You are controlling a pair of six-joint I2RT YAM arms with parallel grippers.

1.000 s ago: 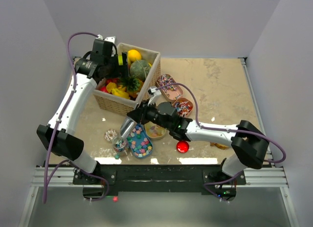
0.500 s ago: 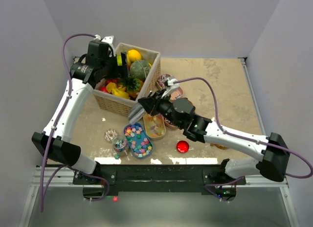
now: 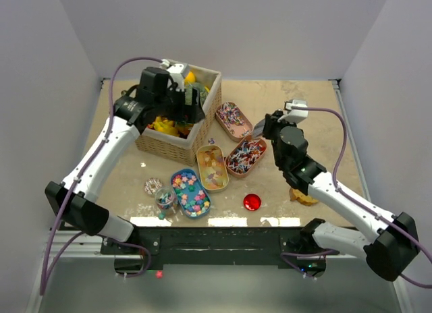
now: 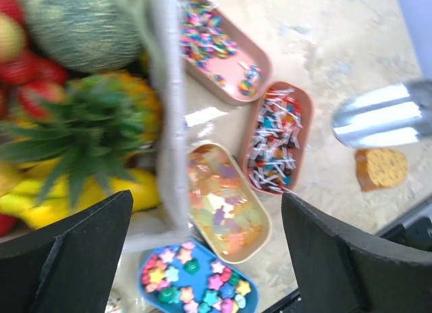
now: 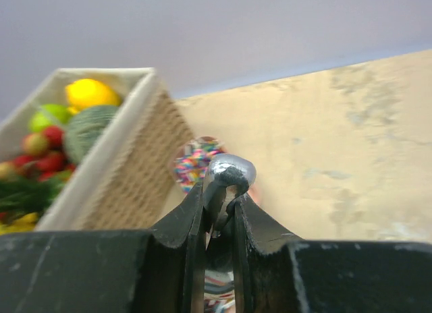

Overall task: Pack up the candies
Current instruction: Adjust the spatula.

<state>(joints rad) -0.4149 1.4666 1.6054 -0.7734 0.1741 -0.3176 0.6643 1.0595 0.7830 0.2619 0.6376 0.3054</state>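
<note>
The left claw (image 4: 207, 198) gapes wide above the tabletop (image 4: 324, 30) — pastel pieces (image 4: 209, 40), striped wrapped sweets (image 4: 273, 141), gummies (image 4: 223, 205) and coloured stars (image 4: 196, 282) each fill a tray beside the fruit basket (image 4: 165, 124) — a metal scoop (image 4: 385, 117) shows at right.

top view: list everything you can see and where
basket: one, wicker, far left, holding toy fruit
pastel candies: many, multicoloured, pink tray beside basket
striped candies: many, red-white-blue, second pink tray
gummies: many, orange-yellow, tan tray
star candies: many, multicoloured, blue tray
jar: one, clear, left of blue tray
doughnut: one, sprinkled, beside jar
ball: one, red, near edge
brown piece: one, right side
scoop: one, silver, in right gripper
left gripper: open, over basket edge
right gripper: shut on scoop
</note>
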